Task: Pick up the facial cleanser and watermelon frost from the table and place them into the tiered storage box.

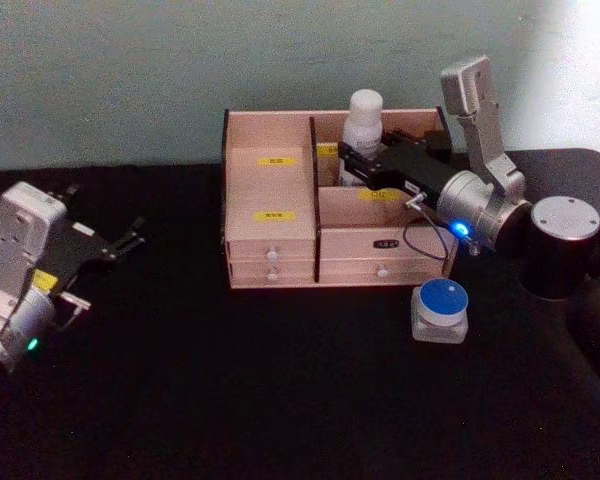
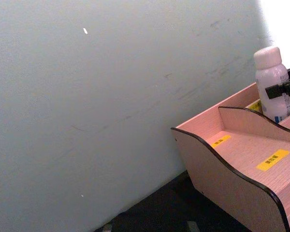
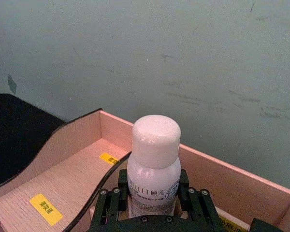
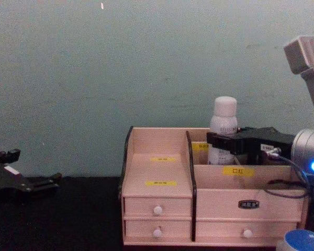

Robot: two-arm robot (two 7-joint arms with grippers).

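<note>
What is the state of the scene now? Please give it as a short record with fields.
bottle: white, upright, lower part in the rear right compartment of the box; base hidden
right gripper: shut on the bottle, above the box's right half
left gripper: open, idle at the left of the table, apart from the box
jar: blue lid, on the table before the box's right end, untouched
drawers: shut

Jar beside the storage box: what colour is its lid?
Its lid is blue; the head view shows it best.
</note>
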